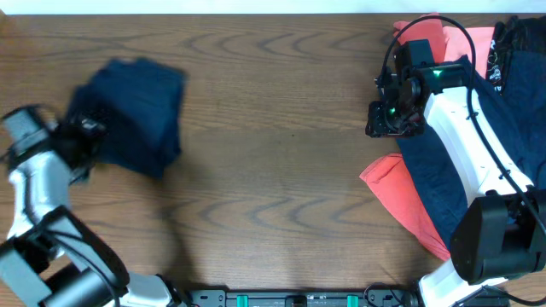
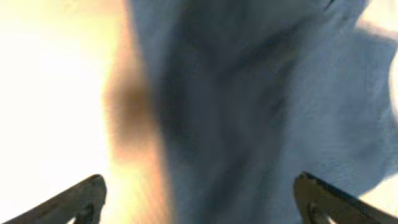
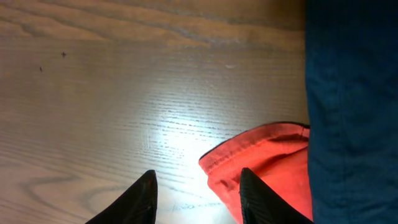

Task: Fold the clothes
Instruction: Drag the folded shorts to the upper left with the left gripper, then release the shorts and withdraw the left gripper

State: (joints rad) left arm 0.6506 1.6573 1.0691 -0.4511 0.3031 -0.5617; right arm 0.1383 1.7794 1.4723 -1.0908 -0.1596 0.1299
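A folded dark blue garment (image 1: 132, 115) lies at the table's far left; it fills the blurred left wrist view (image 2: 249, 112). My left gripper (image 1: 85, 132) sits at its left edge, open, fingers wide apart (image 2: 199, 199), holding nothing. My right gripper (image 1: 394, 119) hovers at the right, open and empty (image 3: 196, 186), over bare wood beside a red garment's hem (image 3: 261, 162). That red garment (image 1: 401, 196) lies partly under a dark blue garment (image 1: 439, 183), seen also in the right wrist view (image 3: 351, 93).
A pile of clothes (image 1: 478, 43), red and dark with white print, sits at the back right corner under the right arm. The wooden table (image 1: 273, 153) stretches between the two garment groups. A black rail (image 1: 299, 298) runs along the front edge.
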